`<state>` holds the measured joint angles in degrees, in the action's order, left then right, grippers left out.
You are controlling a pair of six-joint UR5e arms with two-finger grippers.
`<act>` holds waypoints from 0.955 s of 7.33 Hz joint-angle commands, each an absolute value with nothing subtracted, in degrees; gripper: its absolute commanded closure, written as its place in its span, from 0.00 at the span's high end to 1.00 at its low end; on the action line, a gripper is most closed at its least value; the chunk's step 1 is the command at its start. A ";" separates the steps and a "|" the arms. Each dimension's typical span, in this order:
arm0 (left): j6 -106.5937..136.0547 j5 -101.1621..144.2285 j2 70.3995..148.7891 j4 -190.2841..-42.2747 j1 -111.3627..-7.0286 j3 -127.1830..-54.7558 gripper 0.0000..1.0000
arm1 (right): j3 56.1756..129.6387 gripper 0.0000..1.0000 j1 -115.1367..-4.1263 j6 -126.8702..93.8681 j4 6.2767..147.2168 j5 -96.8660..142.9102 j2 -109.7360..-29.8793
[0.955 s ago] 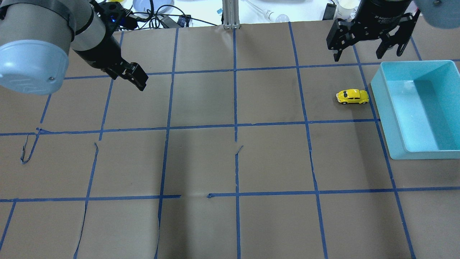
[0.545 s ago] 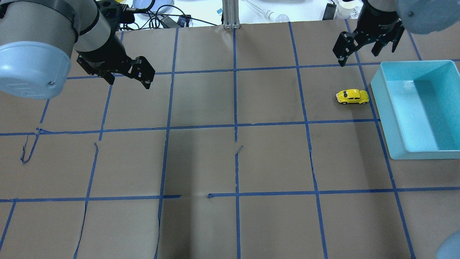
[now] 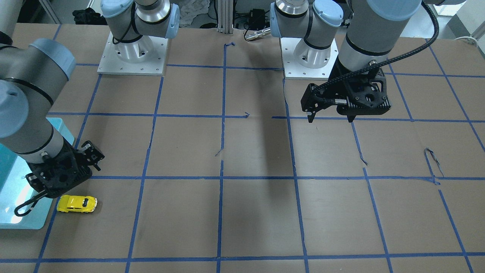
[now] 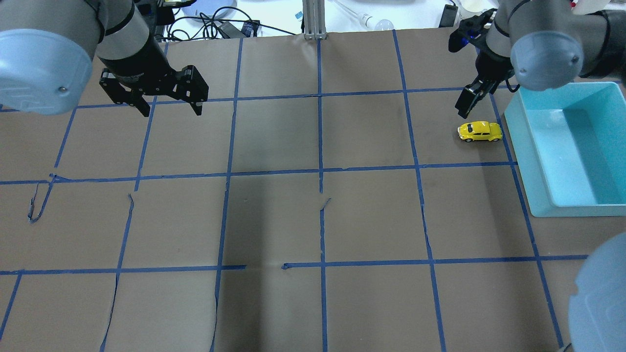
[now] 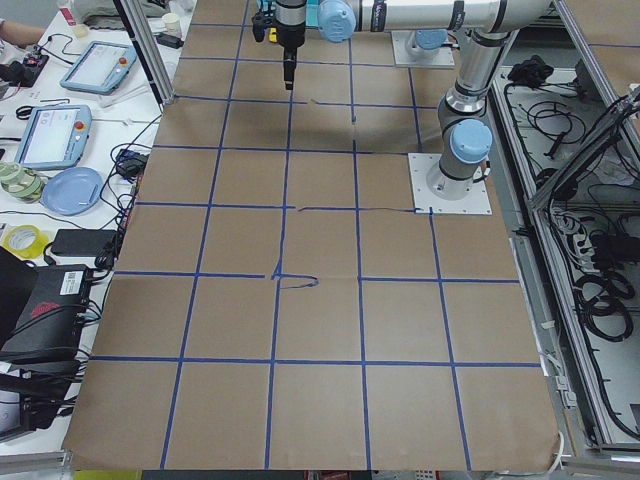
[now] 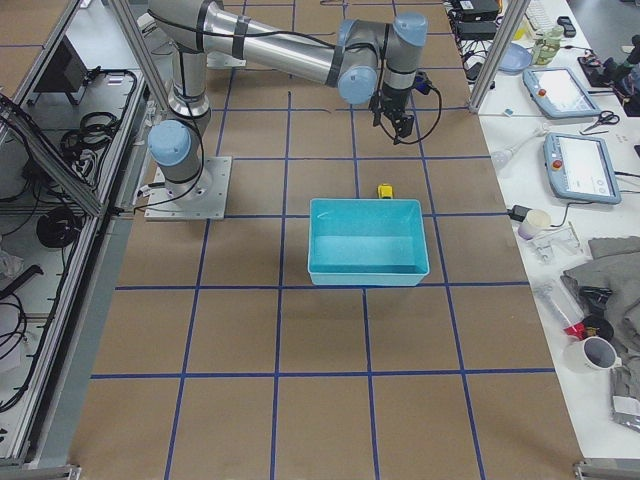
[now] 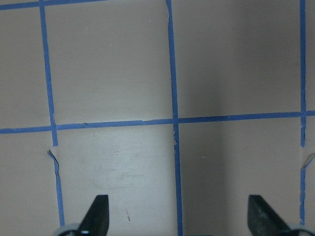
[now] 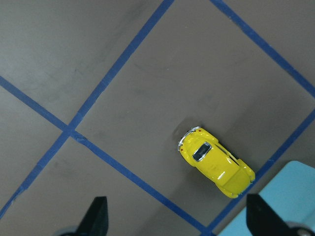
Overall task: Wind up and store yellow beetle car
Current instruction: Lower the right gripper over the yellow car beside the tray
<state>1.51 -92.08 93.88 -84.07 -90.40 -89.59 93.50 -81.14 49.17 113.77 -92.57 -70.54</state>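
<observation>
The yellow beetle car (image 4: 480,131) stands on its wheels on the brown paper, just left of the teal bin (image 4: 562,210). It also shows in the front view (image 3: 77,204), the right-side view (image 6: 384,190) and the right wrist view (image 8: 215,161). My right gripper (image 4: 464,108) hangs open above the car and does not touch it. In its wrist view (image 8: 177,216) the car lies between the fingertips and a little to the right. My left gripper (image 4: 172,110) is open and empty far to the left, over bare paper (image 7: 178,216).
The bin is empty and its long side runs next to the car (image 3: 22,223). Blue tape lines grid the paper, with torn strips at the left (image 4: 34,208). Cables and clutter lie beyond the far table edge (image 4: 215,24).
The right gripper has come down and toward the car and turned edge-on to the overhead camera. The left gripper has turned so both fingers show side by side. The car has not moved.
</observation>
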 commanded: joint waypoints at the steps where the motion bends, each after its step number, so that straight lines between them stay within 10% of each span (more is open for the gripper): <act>1: 3.07 -92.28 94.13 -84.99 -89.92 -89.47 1.00 | 100.35 1.00 -81.04 53.93 120.82 -89.40 -69.18; 7: 9.93 -92.02 94.39 -85.78 -90.44 -89.38 1.00 | 99.93 1.00 -74.63 101.38 134.53 -91.05 -61.90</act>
